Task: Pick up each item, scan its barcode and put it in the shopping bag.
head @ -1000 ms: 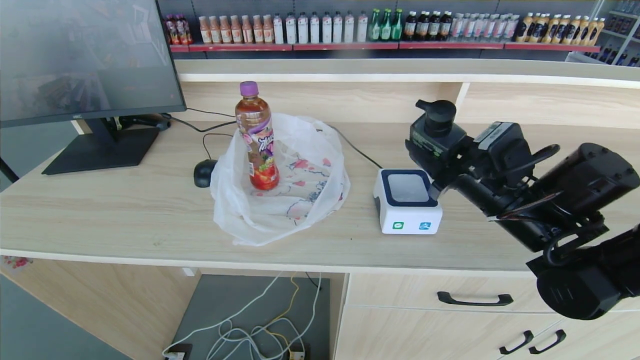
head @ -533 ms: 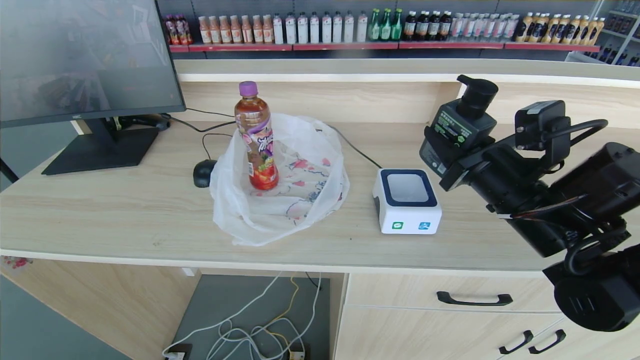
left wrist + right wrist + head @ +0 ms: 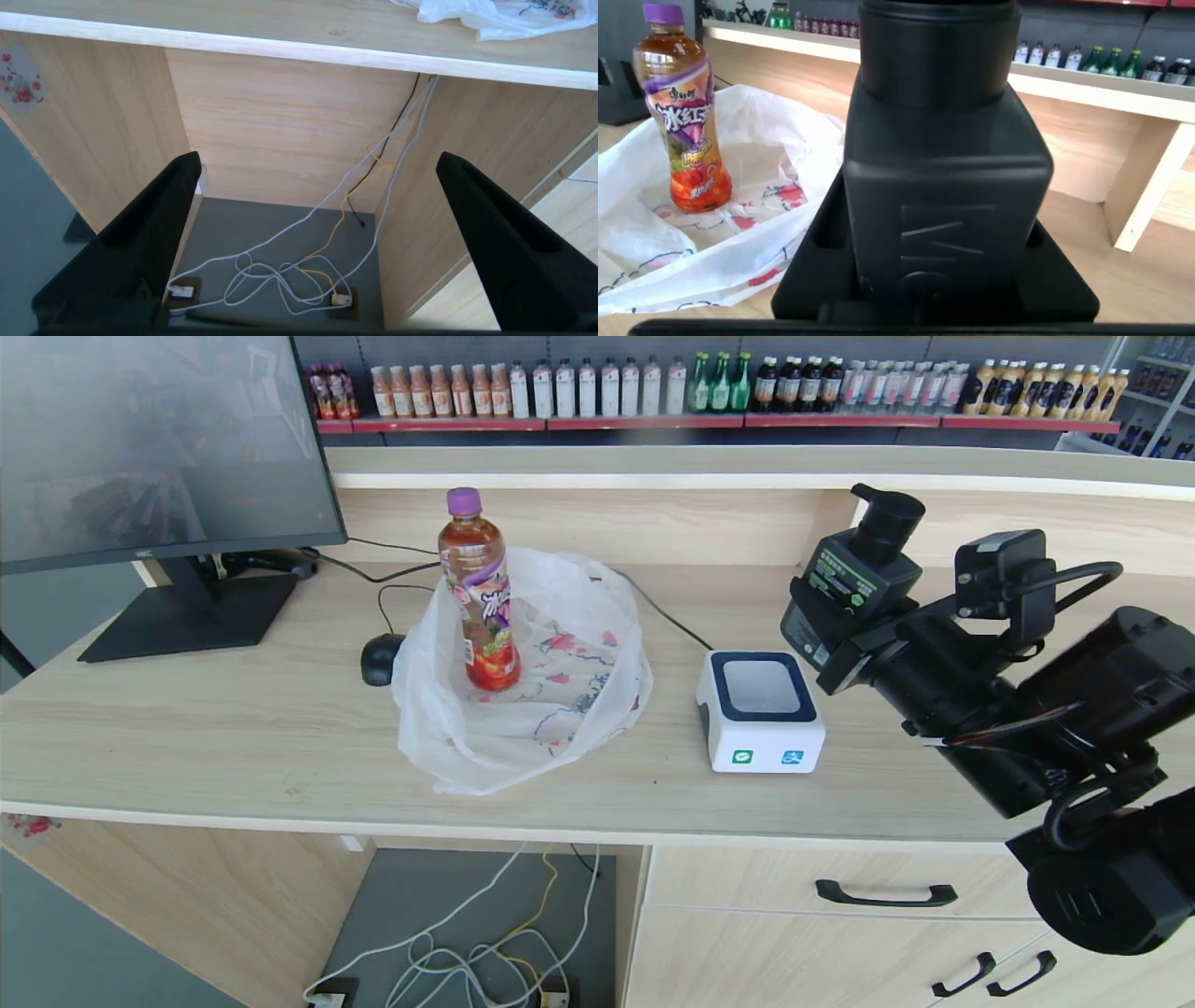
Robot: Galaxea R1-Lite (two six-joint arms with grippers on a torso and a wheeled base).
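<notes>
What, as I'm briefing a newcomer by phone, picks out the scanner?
On the wooden counter, look right of the white shopping bag. The scanner is the white box there; only it has a dark-rimmed window on top and two coloured squares in front.

Print on bottle [image 3: 481,607], black container [image 3: 845,586] — illegible.

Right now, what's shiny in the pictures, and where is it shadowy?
Head view: the dark flat monitor screen mirrors the room, and the white square scanner has a pale sheen on its glass top. Right wrist view: the thin white plastic shopping bag glows bright; the square black pump bottle in the right gripper looks dull. Left wrist view: under the wooden counter it's shadowy.
</notes>
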